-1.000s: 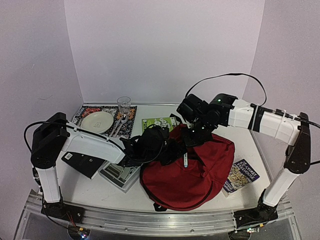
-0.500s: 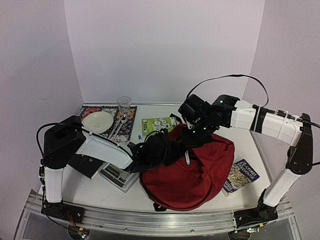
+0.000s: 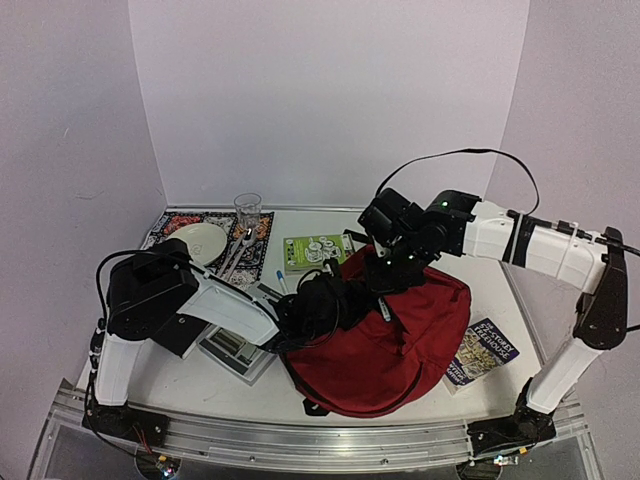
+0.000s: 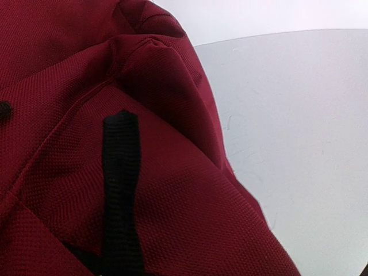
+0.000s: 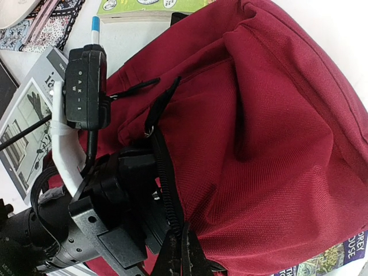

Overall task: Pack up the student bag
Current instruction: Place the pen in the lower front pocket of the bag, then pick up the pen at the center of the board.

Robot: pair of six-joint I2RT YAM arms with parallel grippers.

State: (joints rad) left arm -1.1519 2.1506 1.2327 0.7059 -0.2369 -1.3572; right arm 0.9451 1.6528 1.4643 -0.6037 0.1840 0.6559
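The student bag (image 3: pixel 400 345), dark red with black trim, lies in the middle of the table and fills the right wrist view (image 5: pixel 276 126). My right gripper (image 5: pixel 187 253) is shut on the black zip edge (image 5: pixel 167 190) of the bag's mouth and holds it up (image 3: pixel 385 278). My left gripper (image 3: pixel 330 300) is pushed in at the bag's left side, its fingertips hidden by fabric. The left wrist view holds only red cloth (image 4: pixel 161 190), a black strap (image 4: pixel 119 190) and bare table (image 4: pixel 299 126).
A green book (image 3: pixel 315 250) and a blue-capped pen (image 3: pixel 280 275) lie behind the bag. A plate (image 3: pixel 195 240) and glass (image 3: pixel 247 210) stand on a patterned mat. A magazine (image 3: pixel 235 350) and a dark notebook (image 3: pixel 170 335) lie left; a booklet (image 3: pixel 482 352) lies right.
My left arm has swung to the right, its gripper pushing further in at the bag's side. The right gripper stays clamped on the zip edge, shifted slightly right.
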